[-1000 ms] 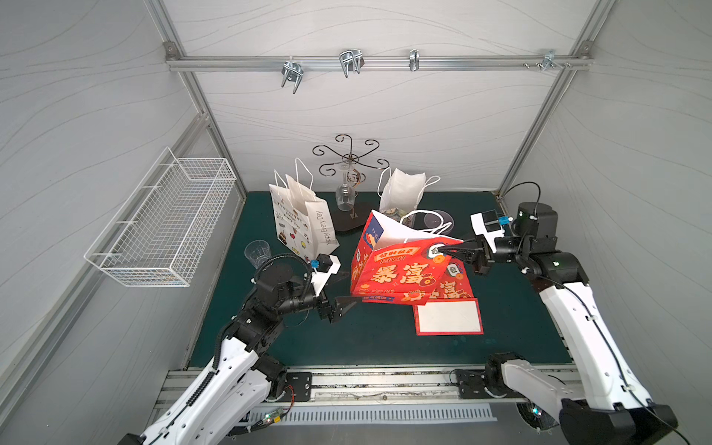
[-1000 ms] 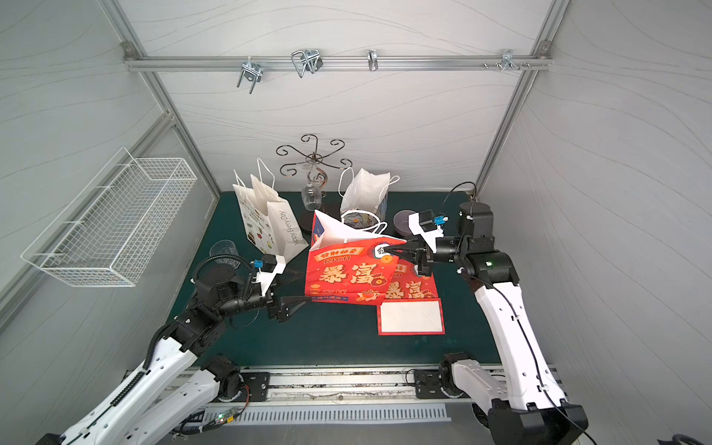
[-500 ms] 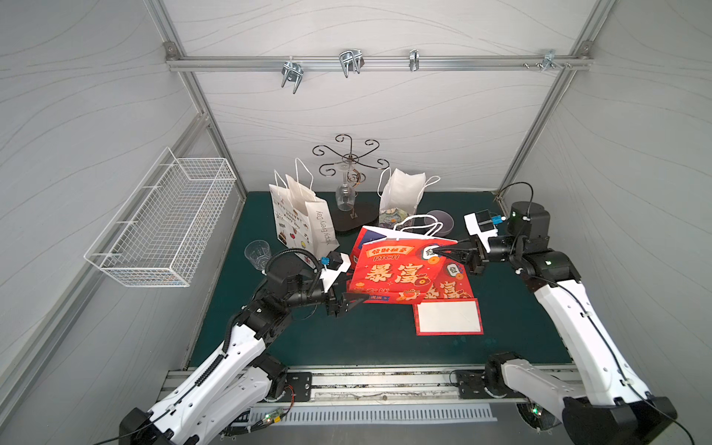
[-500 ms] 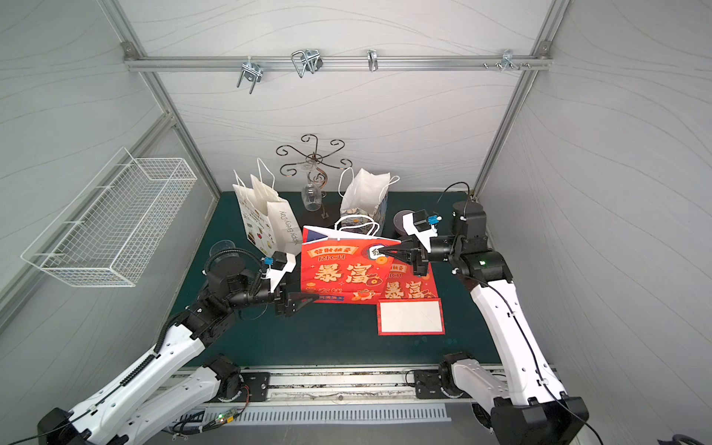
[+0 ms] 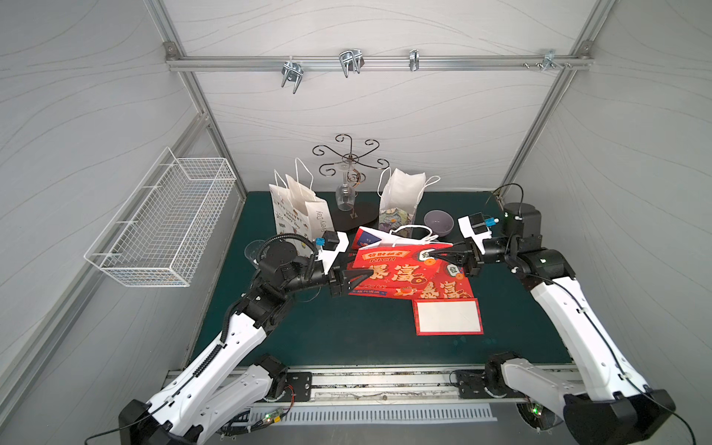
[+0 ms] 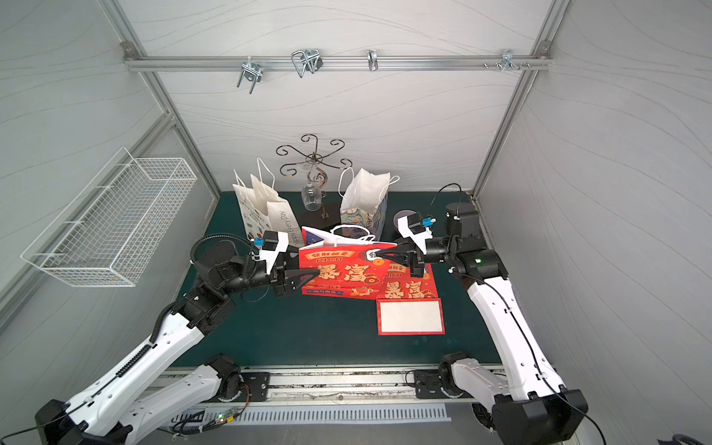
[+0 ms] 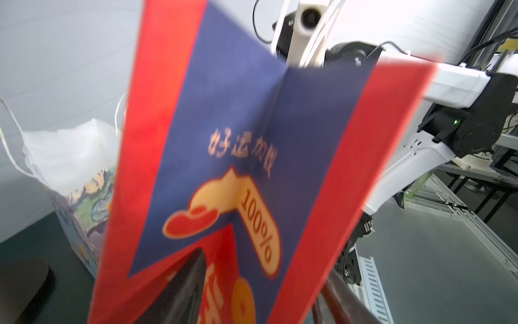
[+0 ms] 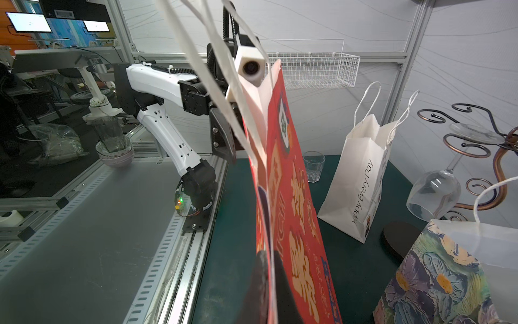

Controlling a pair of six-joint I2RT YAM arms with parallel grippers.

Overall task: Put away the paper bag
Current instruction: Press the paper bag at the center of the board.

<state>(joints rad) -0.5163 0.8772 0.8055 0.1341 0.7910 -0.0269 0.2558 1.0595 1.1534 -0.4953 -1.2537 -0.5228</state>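
Red paper bag (image 5: pixel 400 269) hung in the air above the centre of the counter (image 5: pixel 327 339), right claw (image 5: pixel 437 254) pinched shut on its top right edge. Left claw (image 5: pixel 362 275) sat half-wide astride its left end, not visibly gripping. Looked like the collapse step; next needed a left pinch, then flattening together.

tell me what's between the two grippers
The red paper bag: right gripper shut on its top edge, left gripper at its other side. Shown in both top views.

2 arms stretch forward and inward, wrists level, facing each other. Left gripper (image 5: pixel 365 274) jaws partly apart; right gripper (image 5: pixel 432 254) jaws pinched tight together.
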